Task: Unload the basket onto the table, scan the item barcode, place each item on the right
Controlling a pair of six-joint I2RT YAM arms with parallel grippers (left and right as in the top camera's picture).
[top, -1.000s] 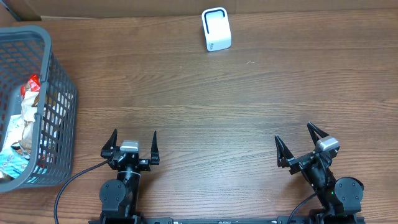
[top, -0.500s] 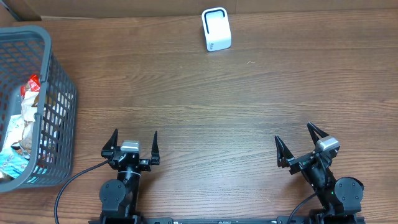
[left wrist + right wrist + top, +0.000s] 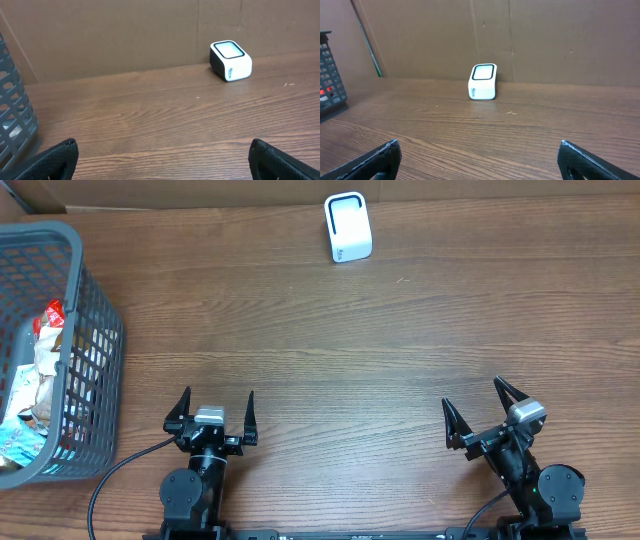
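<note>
Wood table (image 3: 330, 330), cardboard wall (image 3: 125, 35) behind. Left gripper (image 3: 215, 402) and right gripper (image 3: 473, 394) gape, empty. Items (image 3: 40, 370) sit in the basket (image 3: 95, 350), well apart to the left; the scanner (image 3: 348, 227) stands at the far edge.

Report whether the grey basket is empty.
Not empty: packaged items lie inside the basket, visible from overhead.

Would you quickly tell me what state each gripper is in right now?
Left gripper: open, holding nothing.
Right gripper: open, holding nothing.
</note>
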